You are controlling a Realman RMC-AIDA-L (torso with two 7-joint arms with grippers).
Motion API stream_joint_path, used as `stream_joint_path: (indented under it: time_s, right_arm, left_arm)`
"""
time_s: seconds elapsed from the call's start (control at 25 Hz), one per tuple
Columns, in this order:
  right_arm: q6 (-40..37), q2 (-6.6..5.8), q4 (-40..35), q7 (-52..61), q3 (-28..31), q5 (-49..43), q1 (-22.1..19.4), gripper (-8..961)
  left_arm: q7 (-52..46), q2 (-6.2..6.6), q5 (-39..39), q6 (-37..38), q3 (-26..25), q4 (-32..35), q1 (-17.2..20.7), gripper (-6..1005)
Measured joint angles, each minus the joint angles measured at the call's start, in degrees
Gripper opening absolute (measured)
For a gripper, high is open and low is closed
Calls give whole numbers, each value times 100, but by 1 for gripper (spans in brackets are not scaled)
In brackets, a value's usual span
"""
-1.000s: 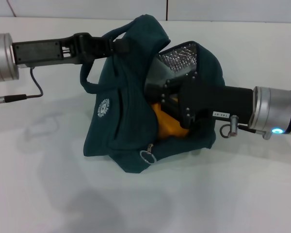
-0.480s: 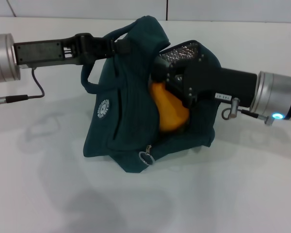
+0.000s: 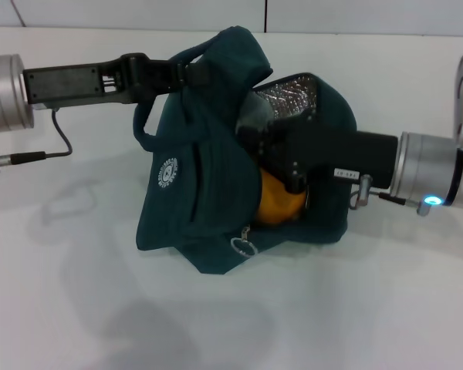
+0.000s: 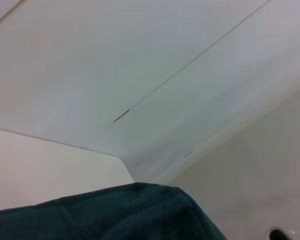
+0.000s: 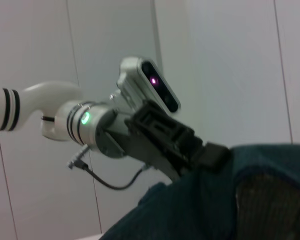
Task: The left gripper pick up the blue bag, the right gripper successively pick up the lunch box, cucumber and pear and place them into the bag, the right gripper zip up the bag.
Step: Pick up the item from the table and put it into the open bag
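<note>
The blue bag (image 3: 193,193) lies on the white table, its mouth facing right and its silver foil lining (image 3: 293,92) showing. My left gripper (image 3: 189,73) is shut on the bag's top edge by a handle and holds it up; the right wrist view also shows this claw (image 5: 210,155) clamped on the bag's fabric (image 5: 190,210). My right gripper (image 3: 255,135) reaches into the bag's mouth, with the fabric hiding its tips. The orange pear (image 3: 278,204) rests inside the bag, just below the right claw. The zipper's ring pull (image 3: 243,245) hangs at the front. The lunch box's top shows in the bag's mouth by the right claw; the cucumber is hidden.
The white table (image 3: 100,308) spreads around the bag on all sides. A thin cable (image 3: 58,142) loops under my left wrist. In the left wrist view only bag fabric (image 4: 115,215) and pale wall panels show.
The right claw shifted inside the bag's mouth and then eased down a little. The pear now sits lower, and the bag's front flap covers more of it.
</note>
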Motion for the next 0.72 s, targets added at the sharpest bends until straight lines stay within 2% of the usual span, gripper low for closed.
stream_joint_path:
  time_s: [0.16,0.48,0.72]
  right_arm:
    - [167,-19,-3,251,-101,1,28,84]
    - [533,3,-272,524,120,86,110,89]
    - [607,0,-212,680,-197,49,204,92]
  left_arm:
    - [5,6,0,0,0,0,0,56]
    - [7,-6,4,29,0,0,-23,56]
    - [13,-14,8,33,0,0,1,56]
